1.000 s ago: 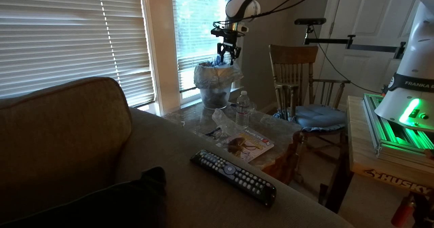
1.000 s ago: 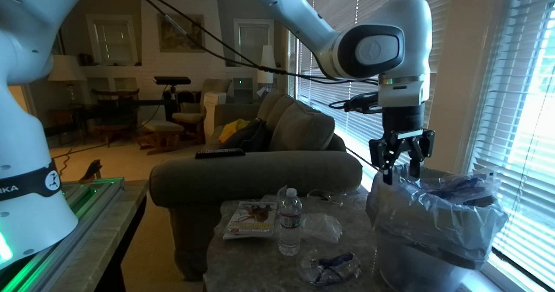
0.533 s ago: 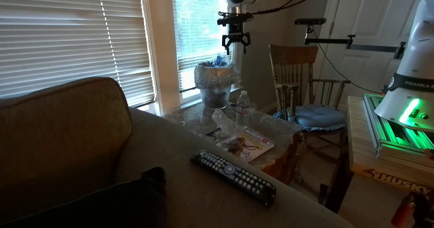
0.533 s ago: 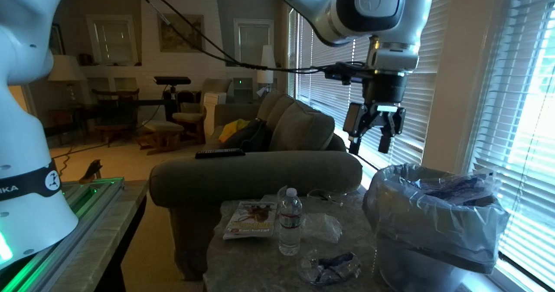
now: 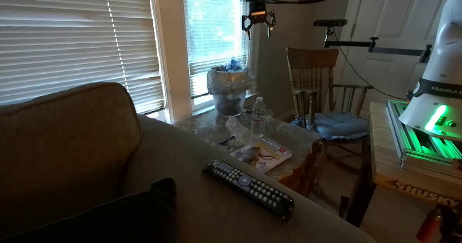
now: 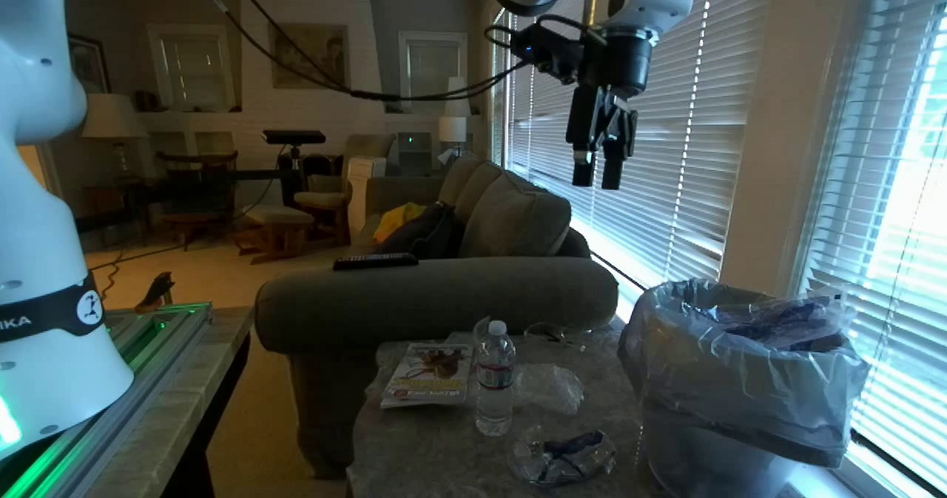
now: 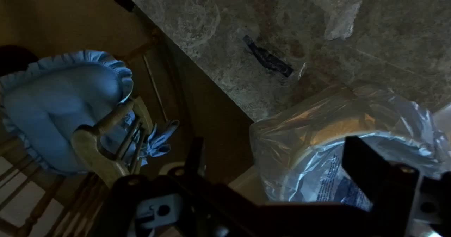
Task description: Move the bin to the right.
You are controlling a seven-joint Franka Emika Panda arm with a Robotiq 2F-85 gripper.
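Note:
The bin [image 5: 230, 84] is a small grey, tapering wastebasket with a crinkled clear liner folded over its rim. It stands upright on a stone-topped table [image 5: 288, 133] by the window. In an exterior view the bin [image 6: 740, 387] is at the right, with bluish plastic showing inside. My gripper [image 5: 259, 36] is open and empty, well above the bin and apart from it; it also hangs high in an exterior view [image 6: 598, 181]. In the wrist view the gripper's fingers [image 7: 274, 145] are spread wide, and the bin [image 7: 282, 152] shows below, partly hidden by the right finger and gripper body.
A water bottle [image 6: 495, 379], a magazine [image 6: 429, 374], crumpled plastic [image 6: 549, 388] and a clear wrapper with a dark strip [image 6: 566, 453] lie on the table near the bin. A wooden chair [image 5: 313, 60] and a sofa arm [image 6: 436, 294] flank the table.
My gripper has risen from the bin's rim to well above it, moved away from the window side and turned. The bin stands in the same place; its liner edge has shifted slightly.

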